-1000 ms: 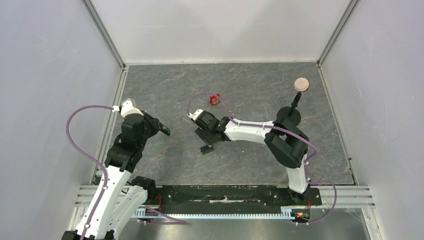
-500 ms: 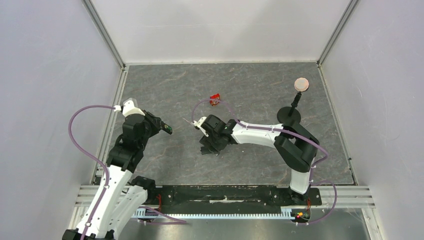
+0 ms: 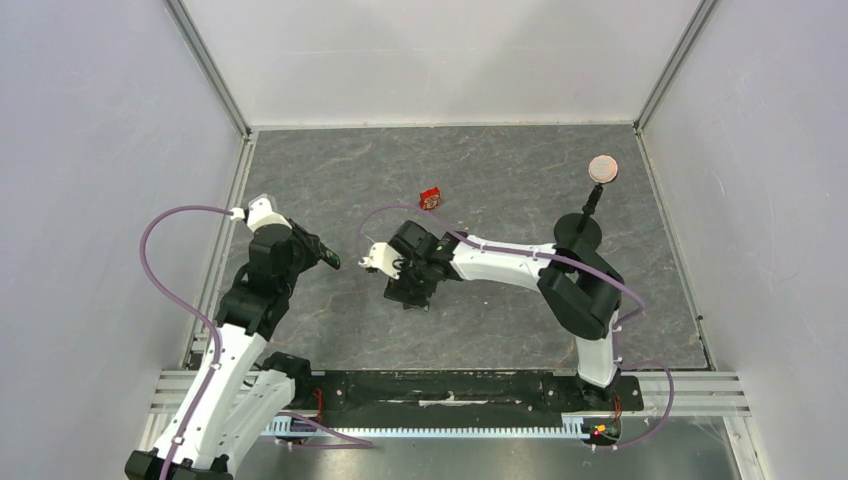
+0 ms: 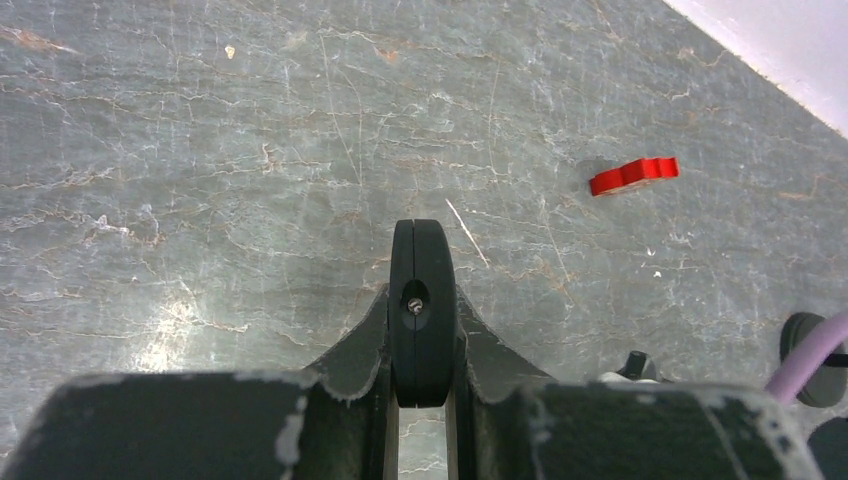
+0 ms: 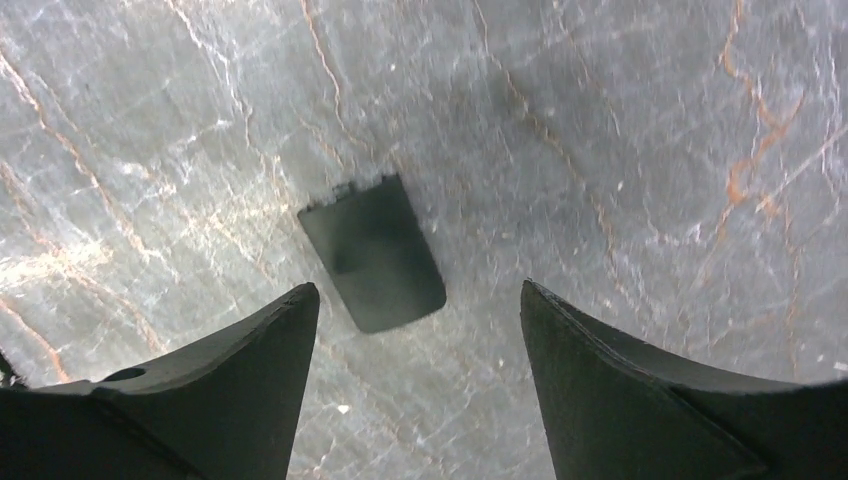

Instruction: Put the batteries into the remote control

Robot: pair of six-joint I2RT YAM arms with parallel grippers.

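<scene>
My left gripper (image 4: 420, 292) is shut on the remote control (image 4: 420, 255), a slim black bar that I see end-on, sticking out past the fingertips. From above, that gripper (image 3: 318, 254) is held over the left part of the table. My right gripper (image 5: 418, 290) is open just above a small flat black plastic piece (image 5: 372, 255) that lies loose on the table, nearer its left finger (image 5: 260, 350). In the top view this gripper (image 3: 405, 285) is near the table's middle. The batteries are not visible as separate things.
A small red-and-white box (image 3: 431, 198) lies behind the right gripper and is also visible in the left wrist view (image 4: 632, 176). A black round-based stand with a tan disc (image 3: 601, 168) is at the back right. White walls enclose the grey stone-patterned table (image 3: 500, 160).
The right wrist has swung left and turned over the black piece, and its jaws have widened. The black piece stayed in place. The left arm has barely shifted and still grips the remote.
</scene>
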